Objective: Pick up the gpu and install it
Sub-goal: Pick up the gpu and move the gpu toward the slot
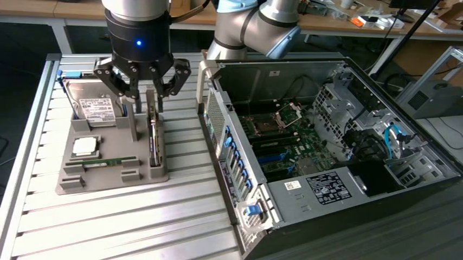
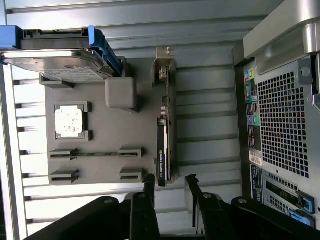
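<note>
The gpu (image 1: pixel 153 132) is a thin dark card with a silver end bracket. It stands on edge in a slot of the grey parts tray (image 1: pixel 108 181). My gripper (image 1: pixel 150 96) hangs just above the card. In the wrist view the gpu (image 2: pixel 165 130) lies in line with the gap of my gripper (image 2: pixel 170 182). The two black fingertips (image 2: pixel 149 182) stand apart, wider than the card and clear of it. Nothing is held.
On the tray (image 2: pixel 100 130) also sit a hard drive (image 1: pixel 97 105), a square processor (image 1: pixel 85 145) and a green memory stick (image 1: pixel 101 161). The open computer case (image 1: pixel 326 146) with its motherboard lies at the exterior view's right, close beside the tray.
</note>
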